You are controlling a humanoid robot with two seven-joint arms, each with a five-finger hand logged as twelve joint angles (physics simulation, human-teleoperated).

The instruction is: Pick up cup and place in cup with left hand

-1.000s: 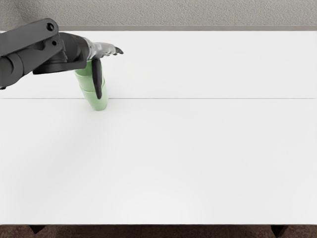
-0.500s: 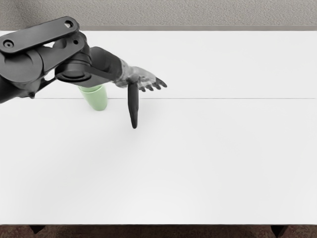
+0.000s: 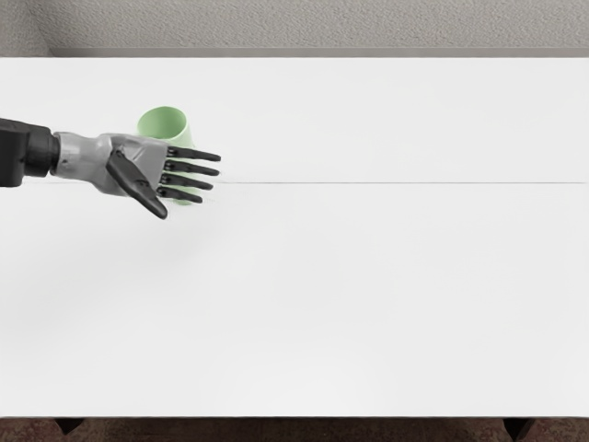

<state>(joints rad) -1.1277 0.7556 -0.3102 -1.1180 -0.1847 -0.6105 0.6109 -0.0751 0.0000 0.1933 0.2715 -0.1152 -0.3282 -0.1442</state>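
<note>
From the left edge the arm [image 3: 26,152] is seen reaching in, with the left hand [image 3: 138,166] held over the middle of the green cup [image 3: 164,122]. The thumb [image 3: 134,180] is set well apart and angled down toward the near side.

The cup is placed toward the far left of the counter [image 3: 368,276], apparently upright, its round mouth exposed beyond the hand and a little of its base glimpsed beneath the fingers [image 3: 191,168]. Whether one cup or a nested pair is being looked at cannot be told, since most of the wall is hidden. Light, thin-walled plastic may be supposed: easily lifted, fairly stiff, a little slippery on its smooth side and readily tipped by a sideways knock. It would best be taken round the upper wall, below the rim, with thumb and fingers opposed and only a mild squeeze applied.

To the right the four fingers are stretched out nearly straight and slightly fanned. Nothing is gripped by them; whether the cup is touched cannot be judged from above. If the nesting is already done, only a clean withdrawal, clear of the rim, would be called for.
</note>
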